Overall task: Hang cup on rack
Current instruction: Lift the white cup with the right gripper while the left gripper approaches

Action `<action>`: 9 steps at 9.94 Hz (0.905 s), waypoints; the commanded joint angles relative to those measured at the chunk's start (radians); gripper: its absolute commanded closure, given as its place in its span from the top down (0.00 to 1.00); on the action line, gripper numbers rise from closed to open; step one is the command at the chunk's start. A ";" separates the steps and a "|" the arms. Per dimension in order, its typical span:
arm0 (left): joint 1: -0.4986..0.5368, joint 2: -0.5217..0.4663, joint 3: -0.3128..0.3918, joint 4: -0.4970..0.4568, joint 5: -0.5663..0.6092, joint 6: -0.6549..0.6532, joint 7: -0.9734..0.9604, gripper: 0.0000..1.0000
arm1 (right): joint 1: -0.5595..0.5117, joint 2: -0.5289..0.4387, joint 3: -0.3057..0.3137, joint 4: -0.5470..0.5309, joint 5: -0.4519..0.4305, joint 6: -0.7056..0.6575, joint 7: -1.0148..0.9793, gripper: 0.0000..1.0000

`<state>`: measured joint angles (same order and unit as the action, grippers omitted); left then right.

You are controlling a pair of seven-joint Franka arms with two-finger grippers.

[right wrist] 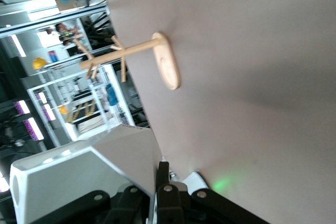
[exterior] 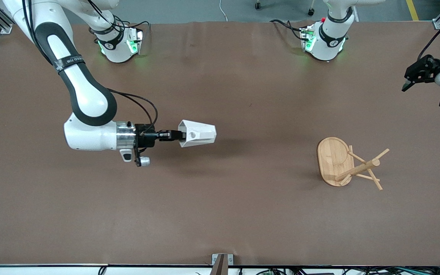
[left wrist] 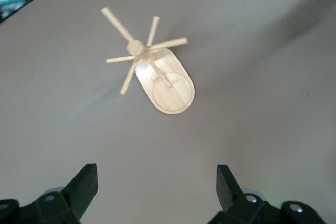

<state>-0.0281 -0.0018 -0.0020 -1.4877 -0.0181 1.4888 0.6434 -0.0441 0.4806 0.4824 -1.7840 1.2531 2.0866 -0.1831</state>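
Cup (exterior: 197, 134) clamped sideways in right gripper (exterior: 178, 135), above bench (exterior: 220, 214).
Left gripper (exterior: 418, 76) waits wide; misaligned handle could miss a mug tree (exterior: 351, 165) peg.

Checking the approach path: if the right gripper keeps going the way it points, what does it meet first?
Likely the rack. The right gripper, shut on the cup, points along the table toward the left arm's end; the rack stands slightly nearer the front camera. Relative height is unclear.

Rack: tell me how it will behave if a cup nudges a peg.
The rack stands upright on a broad oval base, so it probably resists tipping. Nothing visibly fixes it to the table, so it may slide. Its thin pegs look stiff but perhaps breakable.
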 commanded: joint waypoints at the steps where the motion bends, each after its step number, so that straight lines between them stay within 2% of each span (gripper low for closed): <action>1: -0.007 0.005 -0.007 -0.006 -0.003 -0.066 0.154 1.00 | 0.049 0.007 0.005 0.020 0.168 -0.002 -0.010 0.00; 2: -0.019 0.011 -0.013 -0.002 -0.046 -0.082 0.166 1.00 | 0.082 0.006 0.005 0.020 0.210 0.021 -0.012 0.00; 4: -0.021 0.014 -0.015 -0.009 -0.194 -0.084 0.330 1.00 | 0.128 0.007 0.007 0.023 0.227 0.094 -0.012 0.00; 7: -0.084 0.036 -0.056 -0.039 -0.255 -0.128 0.389 1.00 | 0.184 0.006 0.005 0.023 0.246 0.173 -0.022 0.00; 9: -0.113 0.083 -0.058 -0.037 -0.304 -0.250 0.378 1.00 | 0.196 -0.004 0.007 0.008 0.246 0.185 -0.145 0.00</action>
<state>-0.1382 0.0429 -0.0617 -1.5064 -0.2888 1.2946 1.0040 0.1463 0.4820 0.4875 -1.7711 1.4687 2.2622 -0.2520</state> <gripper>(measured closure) 0.000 0.930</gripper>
